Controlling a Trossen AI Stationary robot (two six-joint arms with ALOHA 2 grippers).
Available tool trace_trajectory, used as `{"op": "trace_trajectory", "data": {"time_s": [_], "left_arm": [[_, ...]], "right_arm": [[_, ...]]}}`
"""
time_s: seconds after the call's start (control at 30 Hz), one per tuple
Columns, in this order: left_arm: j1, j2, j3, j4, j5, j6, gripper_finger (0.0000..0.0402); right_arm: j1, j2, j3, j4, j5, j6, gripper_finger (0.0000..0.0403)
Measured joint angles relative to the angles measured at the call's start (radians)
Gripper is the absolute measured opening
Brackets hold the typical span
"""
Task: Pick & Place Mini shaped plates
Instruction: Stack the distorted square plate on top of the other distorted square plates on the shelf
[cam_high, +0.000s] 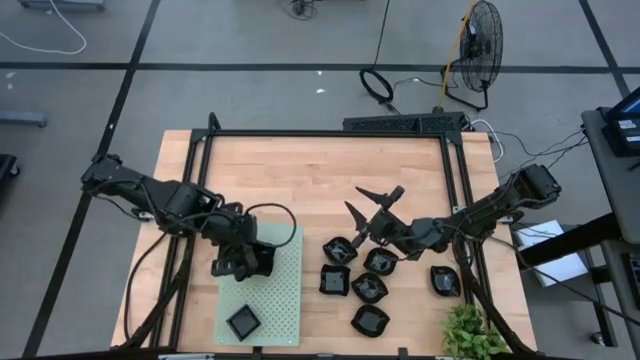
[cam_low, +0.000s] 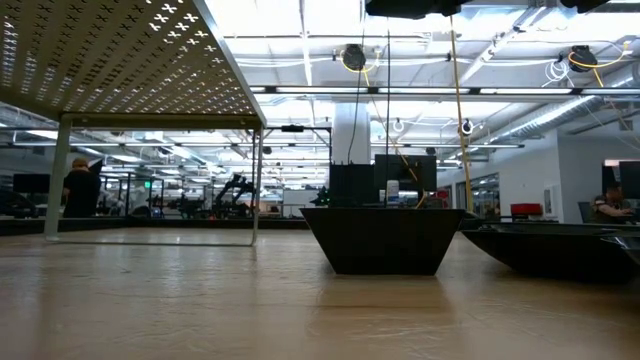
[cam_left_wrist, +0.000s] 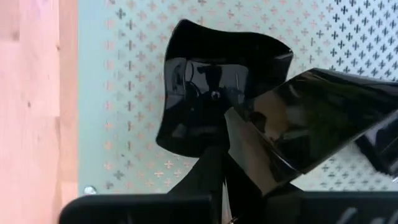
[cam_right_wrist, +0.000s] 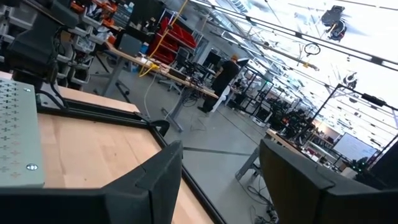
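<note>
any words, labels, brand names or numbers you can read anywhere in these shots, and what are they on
None can be read.
The mini shaped plates and the pale green stand carry no print; the stand has only cross-shaped perforations.
Far-off screens and signs in the room behind the table are too small and blurred to read.
A device at the right edge of the high view shows marks that are too small to make out.

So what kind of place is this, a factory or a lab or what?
It looks like a robotics lab or workshop in a large open industrial hall. Rows of workbenches with equipment stretch back under exposed ceiling pipes and lights, a person stands at one bench, and a floor fan and loose cables sit beside the table.
</note>
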Motion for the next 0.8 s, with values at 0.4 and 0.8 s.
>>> {"op": "trace_trajectory", "data": {"time_s": [0.4, 0.8], "left_arm": [[0.111, 0.001, 0.0, -0.003, 0.014, 0.174, 0.001], [0.167, 0.176, 0.261, -0.249, 0.019, 0.259, 0.0005]], "right_arm": [[-0.001, 0.0, 0.0, 0.001, 0.0, 0.0, 0.0201], [-0.007, 0.0, 0.0, 0.0, 0.0, 0.001, 0.0201]]}}
